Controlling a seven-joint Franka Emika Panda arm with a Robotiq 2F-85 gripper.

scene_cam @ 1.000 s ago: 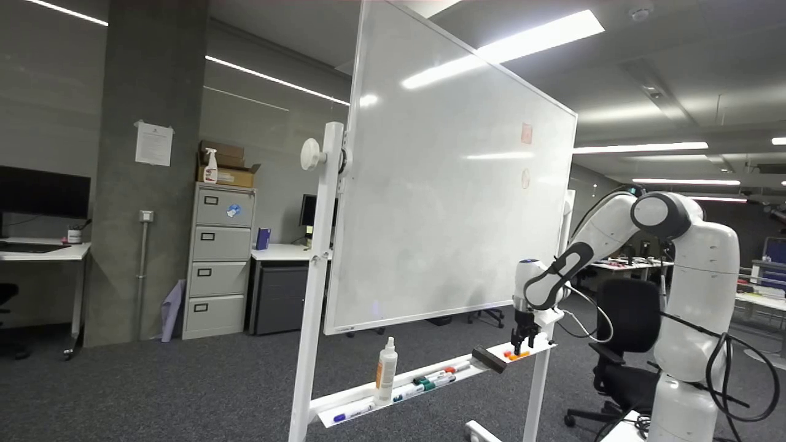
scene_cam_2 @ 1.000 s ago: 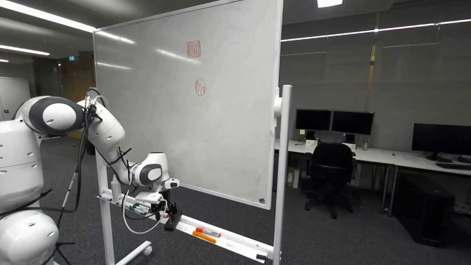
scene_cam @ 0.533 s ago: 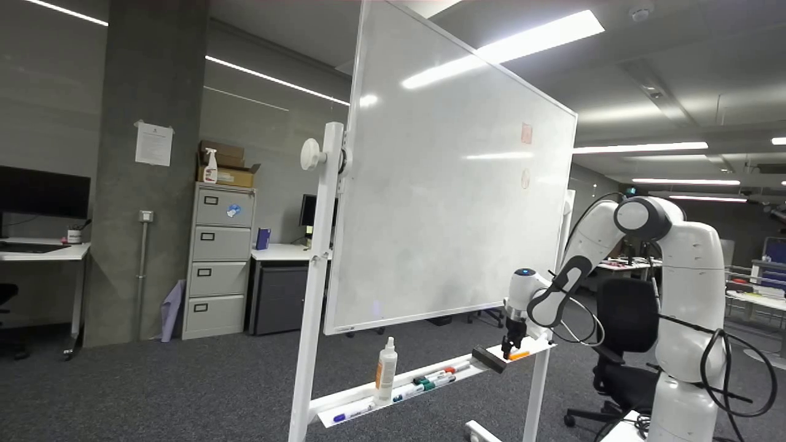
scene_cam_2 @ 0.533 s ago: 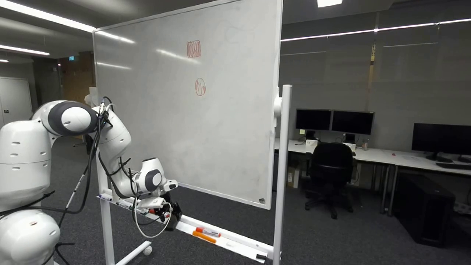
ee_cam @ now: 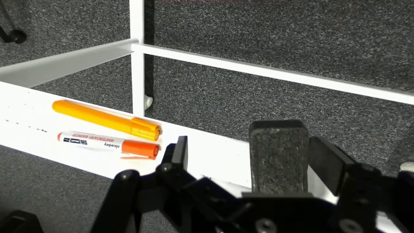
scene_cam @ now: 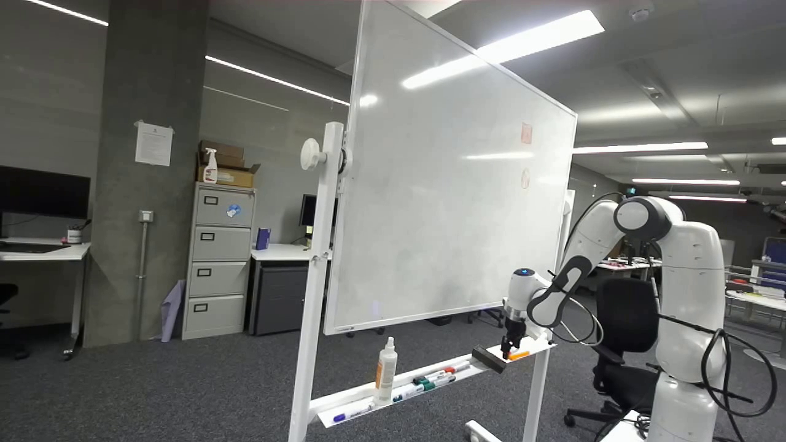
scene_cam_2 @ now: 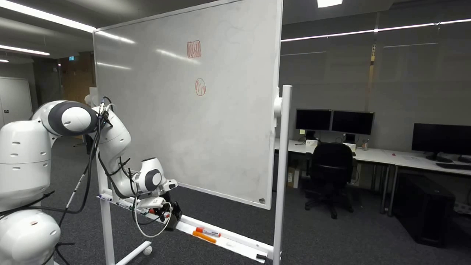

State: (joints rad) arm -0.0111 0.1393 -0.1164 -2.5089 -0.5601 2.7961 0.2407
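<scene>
Tray [ee_cam: 215, 153] carries “niceday” marker [ee_cam: 106, 144], eraser [ee_cam: 278, 158] near jaws.

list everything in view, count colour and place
whiteboard: one, white, centre
drawings: two, red, on the whiteboard
tray: one, white, below the whiteboard
eraser: one, dark grey, on the tray
thick marker: one, orange, on the tray
slim marker: one, white and orange-red, beside the thick marker
bottle: one, white, upright on the tray
other markers: several, white, coloured caps, near the bottle
filing cabinet: one, grey, beside the pillar
monitors: at least three, black, on desks
office chairs: at least two, black, on carpet
arm: one, white, near the whiteboard
fingers: two, black, open, near the eraser
</scene>
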